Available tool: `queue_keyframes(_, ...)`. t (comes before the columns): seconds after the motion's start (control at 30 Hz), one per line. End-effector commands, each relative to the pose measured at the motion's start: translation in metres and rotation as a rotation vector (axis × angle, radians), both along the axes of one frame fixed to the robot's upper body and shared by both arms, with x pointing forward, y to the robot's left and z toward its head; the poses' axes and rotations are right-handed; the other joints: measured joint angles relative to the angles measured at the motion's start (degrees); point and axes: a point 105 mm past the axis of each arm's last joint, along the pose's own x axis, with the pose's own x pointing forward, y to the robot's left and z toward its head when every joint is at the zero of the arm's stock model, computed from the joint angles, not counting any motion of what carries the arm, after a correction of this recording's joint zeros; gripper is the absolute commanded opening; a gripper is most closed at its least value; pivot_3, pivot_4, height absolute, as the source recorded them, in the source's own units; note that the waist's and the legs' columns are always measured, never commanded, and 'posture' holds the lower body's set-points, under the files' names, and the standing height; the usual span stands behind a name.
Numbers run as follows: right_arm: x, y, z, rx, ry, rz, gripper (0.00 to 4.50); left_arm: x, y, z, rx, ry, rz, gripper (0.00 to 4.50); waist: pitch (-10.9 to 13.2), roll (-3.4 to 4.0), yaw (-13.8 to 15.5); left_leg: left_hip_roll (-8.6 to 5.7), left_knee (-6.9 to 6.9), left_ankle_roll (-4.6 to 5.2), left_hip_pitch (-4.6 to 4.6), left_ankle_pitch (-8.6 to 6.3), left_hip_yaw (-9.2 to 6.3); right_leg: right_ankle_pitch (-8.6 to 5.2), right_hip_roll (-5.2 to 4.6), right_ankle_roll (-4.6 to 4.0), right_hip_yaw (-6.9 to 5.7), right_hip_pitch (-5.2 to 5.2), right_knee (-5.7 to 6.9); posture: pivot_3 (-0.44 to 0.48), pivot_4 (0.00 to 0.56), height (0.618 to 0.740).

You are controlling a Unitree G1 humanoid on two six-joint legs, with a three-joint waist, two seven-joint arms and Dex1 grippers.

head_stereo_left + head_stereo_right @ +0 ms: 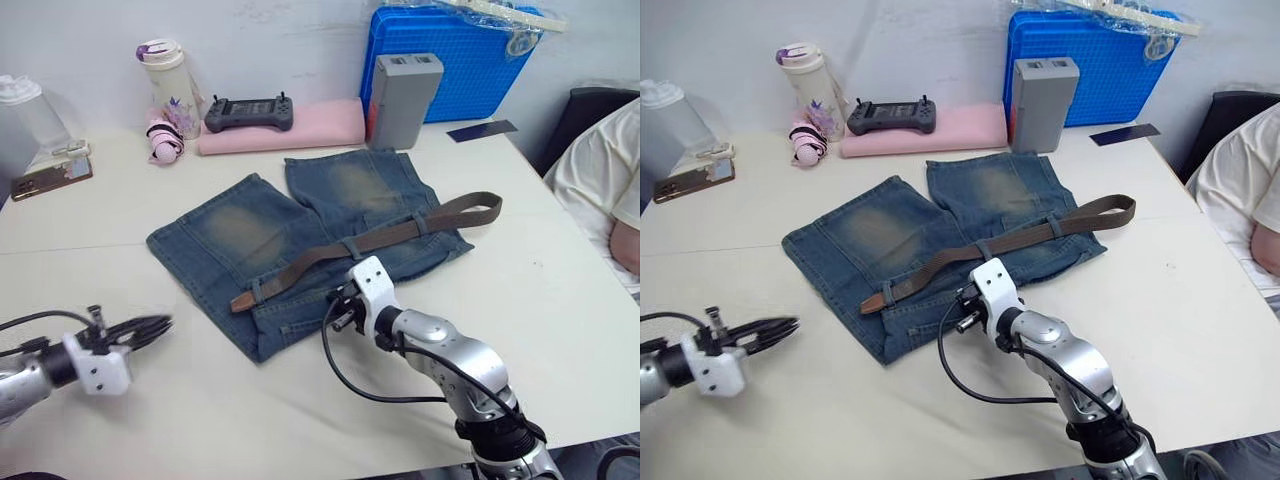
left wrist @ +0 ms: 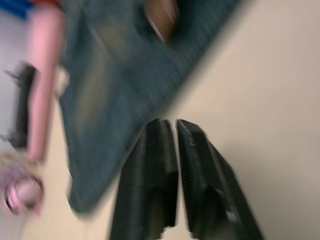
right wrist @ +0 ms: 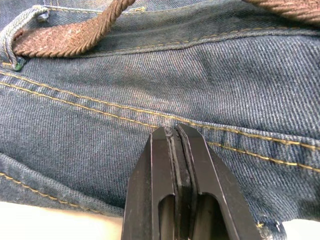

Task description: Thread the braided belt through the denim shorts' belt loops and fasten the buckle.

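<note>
Braided belt [image 1: 370, 240] lies threaded across denim shorts [image 1: 260, 240] on table [image 1: 560, 300].

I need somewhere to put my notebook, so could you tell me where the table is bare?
The table is bare between the shorts and the person, and along the near edge between the two claws. The far edge is crowded: bottle, controller on pink cloth, blue case.

buckle: too small to tell on braided belt [image 1: 370, 243] | person [image 1: 605, 190]: cut off at right edge | left wrist view: denim shorts [image 2: 115, 80] blurred
</note>
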Motion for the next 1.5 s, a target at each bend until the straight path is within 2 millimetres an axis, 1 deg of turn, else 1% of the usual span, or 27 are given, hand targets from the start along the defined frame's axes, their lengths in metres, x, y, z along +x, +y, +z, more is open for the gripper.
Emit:
queue_keyframes(0.03, -0.006, -0.002, -0.023, -0.057, 0.089, -0.003, 0.0, 0.012, -0.028, 0.007, -0.12, 0.044, -0.034, 2.28, -0.07, -0.11, -0.21, 0.0, -0.01, 0.01, -0.01, 0.0, -0.01, 0.0, 0.0, 0.0, 0.0, 0.0, -0.01, 0.0, 0.15, 0.676)
queue_keyframes(0.1, -0.006, -0.002, -0.024, -0.059, 0.09, -0.005, 0.0, 0.014, -0.036, -0.003, -0.098, 0.081, -0.053, 3.15, -0.12, -0.18, -0.38, 0.0, -0.02, -0.02, 0.0, -0.02, -0.02, -0.02, 0.01, -0.03, -0.02, -0.03, 0.03, 0.0, 0.15, 0.676)
queue_keyframes(0.17, -0.007, -0.002, -0.024, -0.06, 0.091, -0.008, 0.0, 0.015, -0.04, -0.01, -0.071, 0.104, -0.071, 3.15, -0.08, -0.09, -0.43, 0.01, -0.03, -0.05, 0.01, -0.03, -0.02, -0.05, 0.02, -0.08, -0.01, -0.06, 0.03, 0.0, 0.15, 0.676)
queue_keyframes(0.3, -0.009, -0.004, -0.024, -0.062, 0.093, -0.021, 0.0, 0.02, -0.043, -0.018, -0.051, 0.114, -0.08, 3.15, -0.07, -0.07, -0.1, 0.02, -0.05, -0.09, 0.01, -0.05, -0.11, -0.08, 0.05, -0.15, -0.04, -0.09, 0.04, 0.0, 0.15, 0.676)
queue_keyframes(0.43, -0.009, -0.007, -0.024, -0.063, 0.093, -0.037, 0.0, 0.034, -0.05, -0.015, -0.062, 0.075, -0.082, 3.15, -0.1, -0.12, 0.41, -0.01, -0.02, -0.09, 0.01, -0.05, -0.11, -0.08, 0.04, -0.15, -0.04, -0.04, 0.02, 0.0, 0.15, 0.676)
queue_keyframes(0.47, -0.009, -0.007, -0.024, -0.062, 0.094, -0.038, 0.0, 0.037, -0.055, -0.013, -0.065, 0.068, -0.096, 3.15, -0.11, -0.13, 0.53, -0.01, -0.01, -0.09, 0.01, -0.05, -0.11, -0.08, 0.04, -0.15, -0.05, -0.05, 0.02, 0.0, 0.15, 0.676)
queue_keyframes(0.57, -0.01, -0.007, -0.024, -0.061, 0.095, -0.041, 0.0, 0.04, -0.062, -0.014, -0.062, 0.065, -0.119, 3.15, -0.11, -0.13, 0.62, -0.01, 0.0, -0.09, 0.01, -0.05, -0.12, -0.08, 0.04, -0.15, -0.04, -0.05, 0.03, 0.0, 0.15, 0.676)
queue_keyframes(0.63, -0.009, -0.008, -0.023, -0.061, 0.093, -0.043, 0.0, 0.038, -0.062, -0.019, -0.048, 0.078, -0.127, 3.15, -0.1, -0.12, 0.59, -0.01, -0.02, -0.09, 0.01, -0.05, -0.12, -0.08, 0.04, -0.15, -0.04, -0.07, 0.03, 0.0, 0.15, 0.676)
queue_keyframes(0.7, -0.009, -0.009, -0.022, -0.06, 0.092, -0.046, 0.0, 0.037, -0.06, -0.02, -0.05, 0.083, -0.123, 2.63, -0.1, -0.12, 0.68, -0.01, -0.02, -0.09, 0.01, -0.05, -0.13, -0.08, 0.04, -0.15, -0.05, -0.07, 0.03, 0.0, 0.15, 0.676)
queue_keyframes(0.93, -0.008, -0.009, -0.021, -0.062, 0.09, -0.045, 0.0, 0.032, -0.053, -0.021, -0.02, 0.084, -0.12, 0.02, -0.1, -0.12, 1.08, -0.01, -0.01, -0.09, 0.02, -0.05, -0.13, -0.08, 0.04, -0.15, -0.04, -0.05, 0.02, 0.0, 0.15, 0.676)
queue_keyframes(1.03, -0.007, -0.008, -0.021, -0.061, 0.089, -0.042, 0.0, 0.032, -0.05, -0.021, 0.005, 0.068, -0.109, 0.02, -0.1, -0.12, 1.08, -0.01, -0.01, -0.09, 0.02, -0.05, -0.13, -0.08, 0.04, -0.15, -0.04, -0.05, 0.03, 0.0, 0.15, 0.676)
queue_keyframes(1.1, -0.007, -0.007, -0.021, -0.06, 0.088, -0.04, 0.0, 0.033, -0.042, -0.02, 0.034, 0.046, -0.083, 0.02, -0.1, -0.11, 1.06, -0.01, -0.01, -0.09, 0.02, -0.05, -0.13, -0.08, 0.04, -0.15, -0.03, -0.05, 0.03, 0.0, 0.15, 0.676)
queue_keyframes(1.17, -0.007, -0.007, -0.021, -0.059, 0.089, -0.039, 0.0, 0.032, -0.03, -0.016, 0.059, 0.021, -0.047, 0.02, -0.09, -0.11, 1.0, -0.01, -0.01, -0.1, 0.02, -0.05, -0.12, -0.08, 0.04, -0.15, -0.03, -0.05, 0.03, 0.0, 0.15, 0.676)
queue_keyframes(1.27, -0.007, -0.008, -0.021, -0.061, 0.09, -0.039, 0.0, 0.022, 0.0, -0.009, 0.118, -0.015, 0.014, 0.02, -0.09, -0.1, 0.82, 0.02, -0.04, -0.13, 0.03, -0.06, -0.13, -0.1, 0.08, -0.18, -0.02, -0.08, 0.04, 0.0, 0.15, 0.676)
queue_keyframes(1.4, -0.006, -0.011, -0.022, -0.065, 0.091, -0.04, 0.0, -0.01, 0.059, -0.011, 0.252, 0.03, 0.116, 0.02, -0.08, -0.09, 0.6, 0.03, -0.07, -0.15, 0.04, -0.07, -0.13, -0.12, 0.11, -0.22, -0.02, -0.11, 0.05, 0.0, 0.15, 0.676)
queue_keyframes(1.47, -0.005, -0.01, -0.022, -0.069, 0.089, -0.034, 0.0, -0.038, 0.098, -0.017, 0.318, 0.109, 0.207, 0.02, -0.07, -0.08, 0.65, 0.03, -0.09, -0.15, 0.05, -0.08, -0.13, -0.13, 0.11, -0.23, -0.02, -0.1, 0.03, 0.0, 0.15, 0.676)
queue_keyframes(1.5, -0.004, -0.01, -0.022, -0.071, 0.089, -0.032, 0.0, -0.048, 0.109, -0.018, 0.337, 0.132, 0.235, 0.02, -0.05, -0.05, 0.53, 0.03, -0.09, -0.15, 0.06, -0.08, -0.13, -0.13, 0.11, -0.23, -0.02, -0.1, 0.02, 0.0, 0.15, 0.676)
